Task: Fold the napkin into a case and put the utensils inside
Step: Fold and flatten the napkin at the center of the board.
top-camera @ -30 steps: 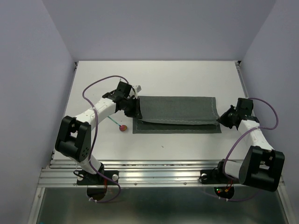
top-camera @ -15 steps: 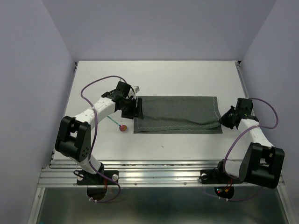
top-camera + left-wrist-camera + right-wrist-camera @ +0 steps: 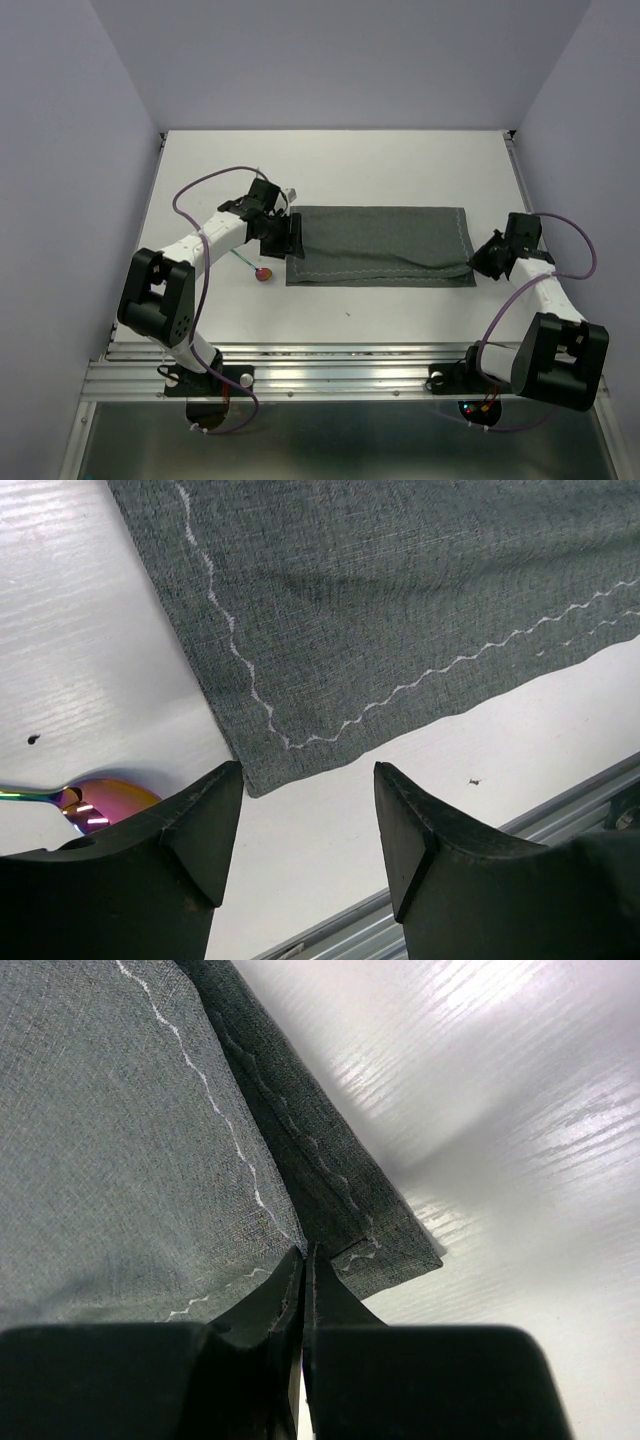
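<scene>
Napkin (image 3: 380, 246) lies folded; left gripper (image 3: 307, 785) gapes beside its corner, right gripper (image 3: 303, 1263) apparently pinches its edge.

Spoon (image 3: 105, 796) half behind the left tool (image 3: 307, 780), handle past the edge.

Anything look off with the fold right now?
Slightly. At the right end of the dark grey folded cloth napkin, the lower layer sticks out past the top layer, so the edges are not flush. The red-bowled spoon lies outside, left of it.
</scene>
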You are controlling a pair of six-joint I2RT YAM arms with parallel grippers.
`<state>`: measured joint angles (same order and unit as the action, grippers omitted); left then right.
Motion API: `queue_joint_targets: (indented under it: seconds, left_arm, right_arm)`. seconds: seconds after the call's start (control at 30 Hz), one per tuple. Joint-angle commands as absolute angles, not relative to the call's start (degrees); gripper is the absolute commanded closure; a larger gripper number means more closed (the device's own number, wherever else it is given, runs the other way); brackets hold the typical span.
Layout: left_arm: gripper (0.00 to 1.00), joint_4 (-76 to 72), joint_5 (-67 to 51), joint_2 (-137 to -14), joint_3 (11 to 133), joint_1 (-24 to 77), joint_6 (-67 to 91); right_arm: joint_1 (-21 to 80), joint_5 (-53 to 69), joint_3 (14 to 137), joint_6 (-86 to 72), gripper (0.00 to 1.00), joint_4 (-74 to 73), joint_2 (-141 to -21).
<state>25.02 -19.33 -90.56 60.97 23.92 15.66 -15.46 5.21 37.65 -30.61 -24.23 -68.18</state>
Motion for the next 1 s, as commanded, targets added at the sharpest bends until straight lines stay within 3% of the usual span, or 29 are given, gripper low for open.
queue_joint_targets:
  seconds: [0.0,0.1,0.4,0.97]
  left_arm:
    - [0.39,24.61,-17.41,-87.81,58.81,24.08,17.04]
    - [0.49,24.26,-15.57,-86.32,56.44,24.34,19.06]
    - [0.57,20.66,-12.13,-85.16,51.59,25.84,23.99]
    - [0.59,20.3,-7.74,-92.1,51.85,28.47,26.28]
  right_arm:
    - [-16.0,3.25,38.93,-30.41,0.98,-25.93,-66.8]
    - [-16.0,3.16,39.2,-30.32,0.98,-25.93,-67.06]
    - [-16.0,3.6,39.11,-30.23,0.98,-25.75,-67.76]
    - [-16.0,3.78,39.55,-29.8,0.98,-25.66,-68.56]
